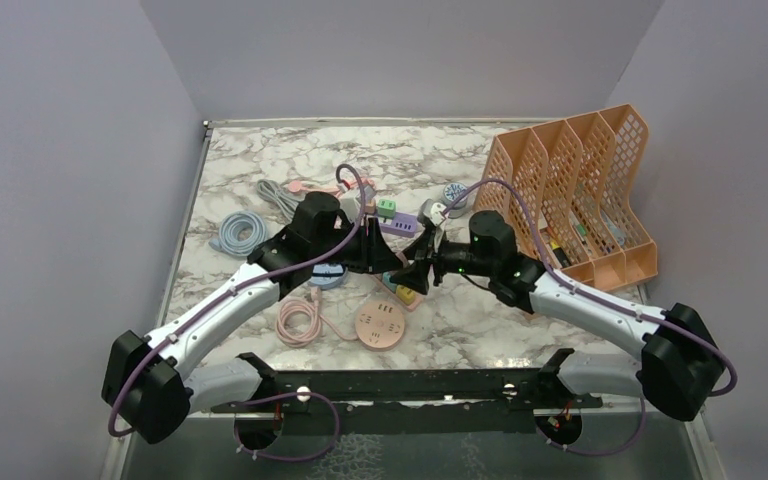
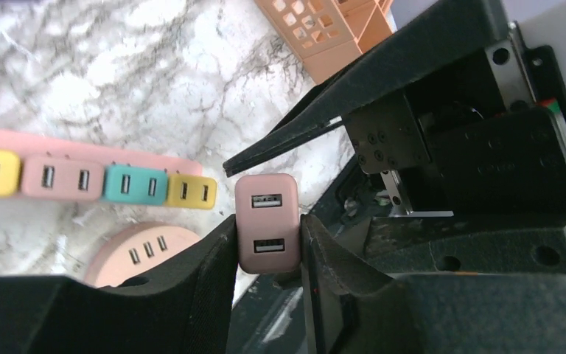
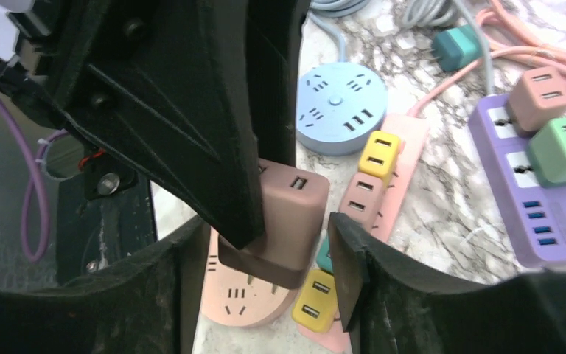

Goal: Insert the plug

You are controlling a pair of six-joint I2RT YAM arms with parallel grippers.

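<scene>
Clearly crowded: our left gripper [image 2: 268, 228] pinches the pink charger [image 3: 289, 210] by its sides, aloft near the round socket [image 3: 239, 304], while our right gripper [image 3: 265, 240] stands spread around it, seemingly not clamping. We judge the two grippers could knock together and twist the charger loose. Its prongs are hidden, so we cannot read its alignment; the top view shows only a dark tangle.

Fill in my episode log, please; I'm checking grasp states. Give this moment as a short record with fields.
held item: pink USB charger
left end effector: shut on the pink USB charger
right end effector: open, fingers either side of that charger
sockets nearby: round pink socket hub; pink power strip
strip load: four small chargers already plugged in
plug state: not yet inserted
</scene>
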